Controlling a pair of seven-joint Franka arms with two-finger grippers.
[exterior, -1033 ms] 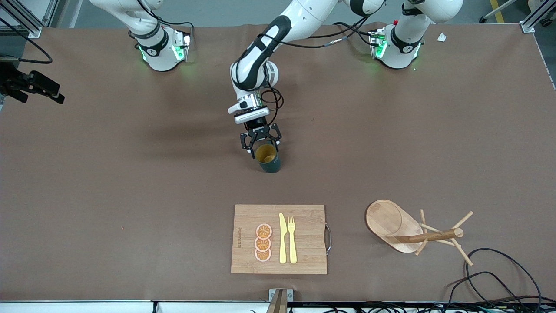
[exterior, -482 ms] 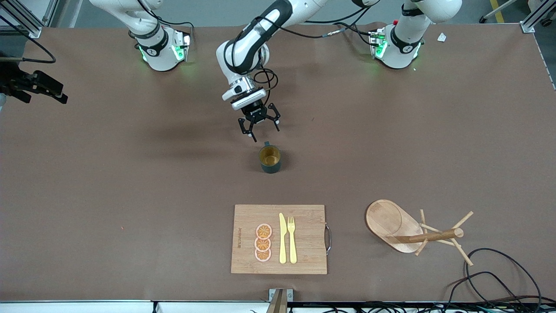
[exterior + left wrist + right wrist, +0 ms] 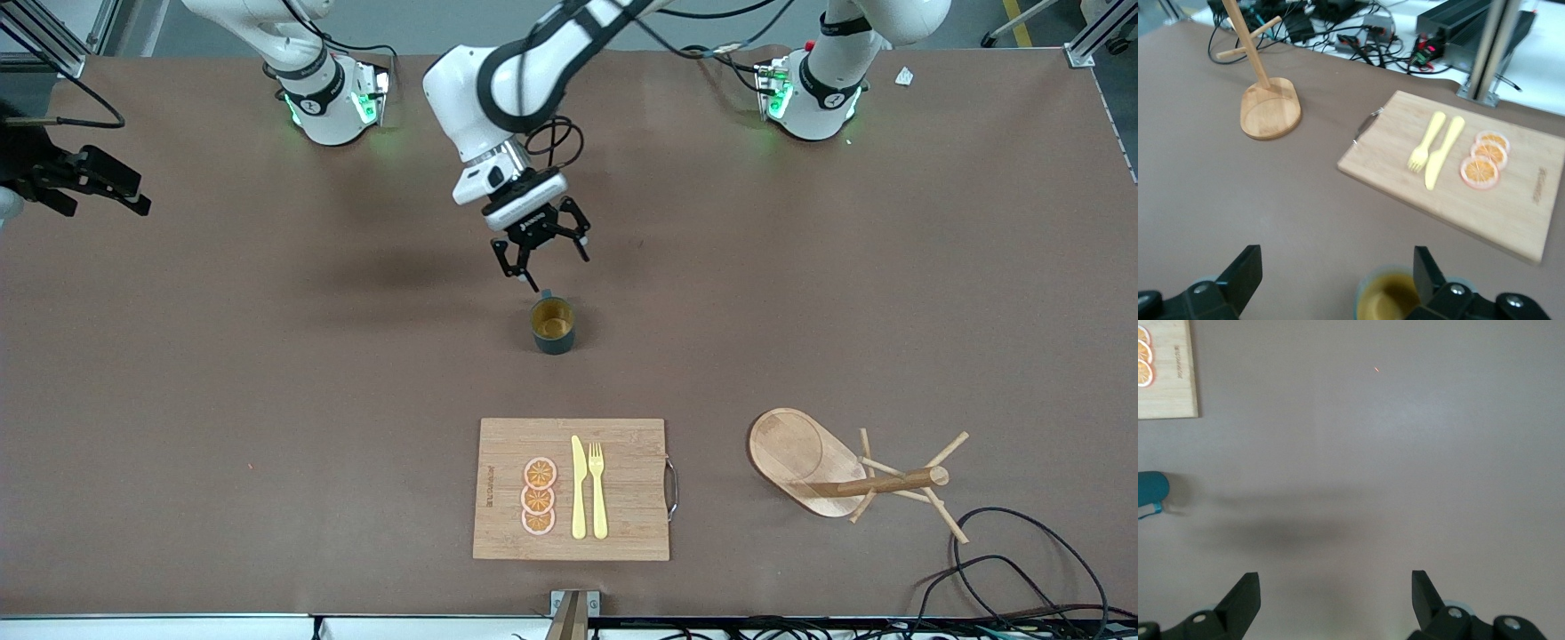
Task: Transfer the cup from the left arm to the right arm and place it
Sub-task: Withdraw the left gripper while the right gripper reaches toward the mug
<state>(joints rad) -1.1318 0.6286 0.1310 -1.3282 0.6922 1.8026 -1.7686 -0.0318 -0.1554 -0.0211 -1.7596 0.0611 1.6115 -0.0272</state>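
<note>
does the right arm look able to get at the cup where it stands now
Probably yes. The cup stands upright alone on bare table mid-way between the bases, nothing around it. The left pincer hangs open just above its handle side and might crowd the approach. The right pincer is open over bare table.

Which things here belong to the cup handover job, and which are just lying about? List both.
Job:
- small dark teal ribbed mug, upright on the table
- left gripper, open, over the table beside the mug
- right gripper, open, waiting over the table's right-arm end

Lying about:
- bamboo cutting board with orange slices, yellow knife, yellow fork
- wooden peg rack
</note>
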